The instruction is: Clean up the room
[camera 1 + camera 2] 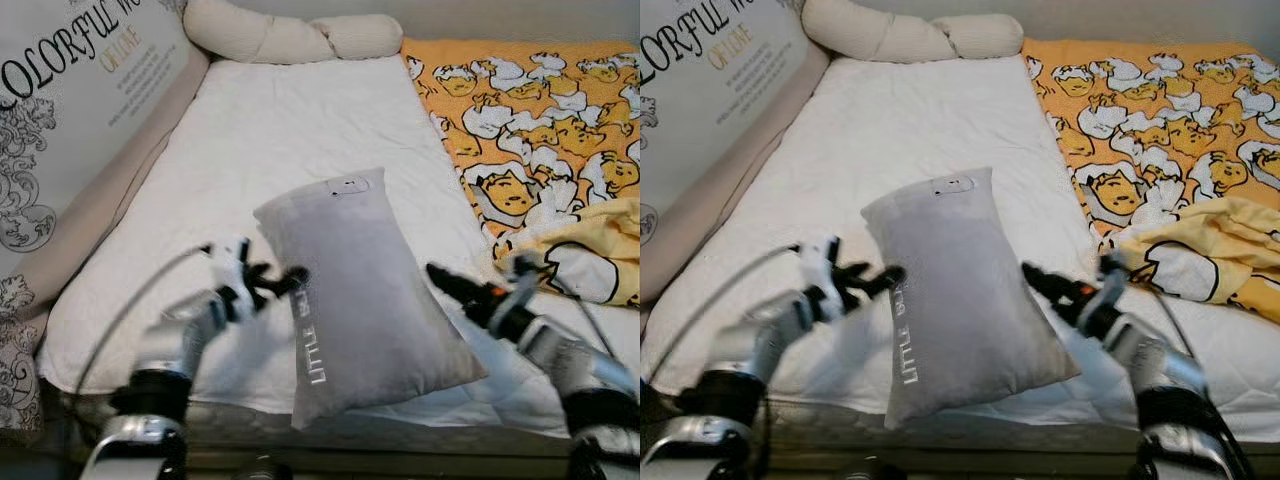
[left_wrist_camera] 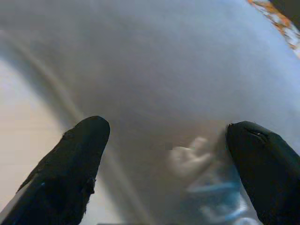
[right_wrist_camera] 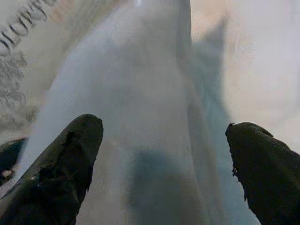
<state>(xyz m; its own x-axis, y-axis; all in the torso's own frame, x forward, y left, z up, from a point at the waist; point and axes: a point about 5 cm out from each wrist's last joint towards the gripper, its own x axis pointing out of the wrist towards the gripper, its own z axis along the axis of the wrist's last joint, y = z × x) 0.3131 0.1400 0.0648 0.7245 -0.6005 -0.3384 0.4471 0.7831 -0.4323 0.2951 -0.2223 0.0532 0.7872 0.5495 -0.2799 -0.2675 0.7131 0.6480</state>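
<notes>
two grippers flank the grey rectangular plush pillow [image 1: 360, 300] on the white quilted mattress [image 1: 290, 130]: left gripper [image 1: 278, 284] and right gripper [image 1: 448, 284], fingers spread apart.

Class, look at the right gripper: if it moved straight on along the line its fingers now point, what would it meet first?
Most likely the grey pillow: the right gripper, open, points at its side from close by, though the exact gap is unclear.

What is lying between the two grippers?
The grey pillow lies on the bed between the left gripper and right gripper, seen in both eye views.
</notes>
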